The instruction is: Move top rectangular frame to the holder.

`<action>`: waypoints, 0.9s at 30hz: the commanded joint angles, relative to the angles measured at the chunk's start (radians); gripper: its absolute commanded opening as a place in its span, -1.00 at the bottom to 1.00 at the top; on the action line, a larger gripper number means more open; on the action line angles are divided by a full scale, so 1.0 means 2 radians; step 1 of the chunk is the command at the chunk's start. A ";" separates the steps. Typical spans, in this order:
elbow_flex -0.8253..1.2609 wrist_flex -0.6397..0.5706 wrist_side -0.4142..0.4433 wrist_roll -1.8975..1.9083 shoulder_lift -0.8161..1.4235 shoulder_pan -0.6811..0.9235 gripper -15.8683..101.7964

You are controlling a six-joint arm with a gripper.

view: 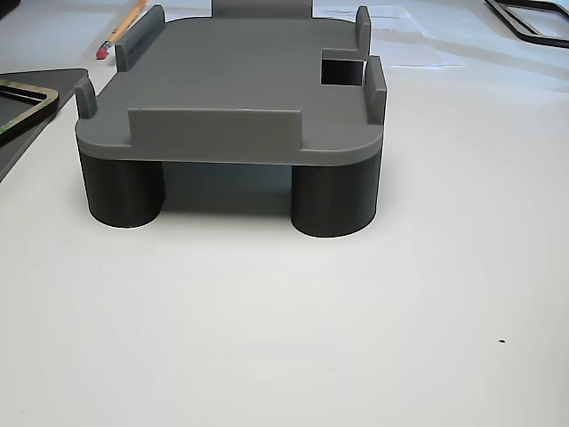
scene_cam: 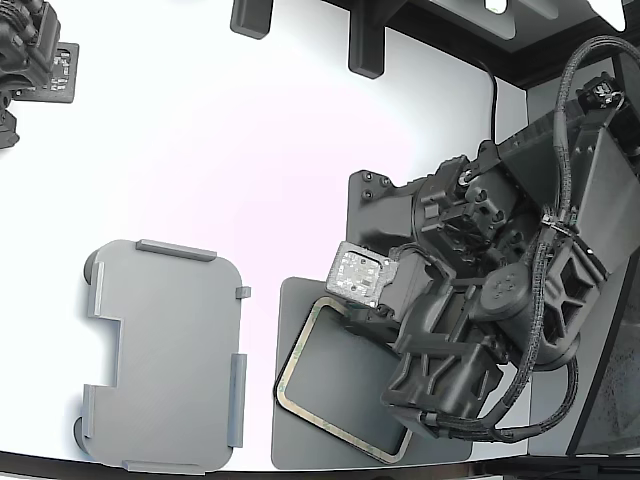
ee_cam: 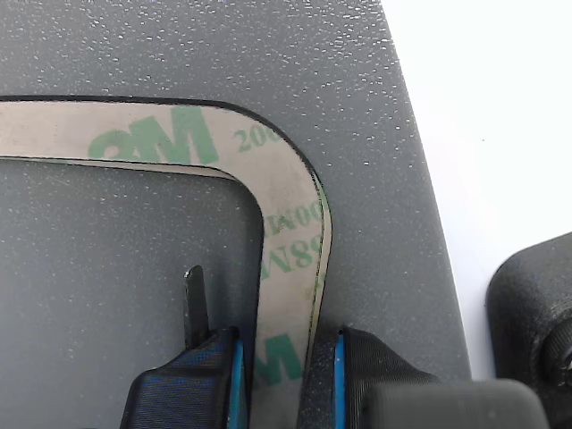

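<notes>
Exterior view: your holder (scene_cam: 165,355) waits empty at the left, well apart from the dark mat (scene_cam: 340,440) at the right, where the top rectangular frame (scene_cam: 300,345) lies flat. Your gripper (ee_cam: 281,357) straddles one frame side, jaws slightly apart, positioned to pinch.

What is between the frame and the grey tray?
In the exterior view, only dark mat edge and bare white table separate the frame from the holder.

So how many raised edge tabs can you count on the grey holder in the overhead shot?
6 on the holder: one on the far edge, one on the exterior view's left side, two on its right side, one at the near-left corner, one along the near edge.
</notes>
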 commanded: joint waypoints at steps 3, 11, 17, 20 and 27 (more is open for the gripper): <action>-0.009 0.000 -0.002 0.000 0.013 -0.009 -0.25; -0.004 -0.003 -0.001 -0.002 0.014 -0.014 -0.76; -0.021 0.009 0.002 -0.003 0.012 -0.015 -0.91; -0.038 0.021 0.010 -0.004 0.009 -0.016 -0.91; -0.136 0.075 0.040 0.026 0.015 -0.016 -0.91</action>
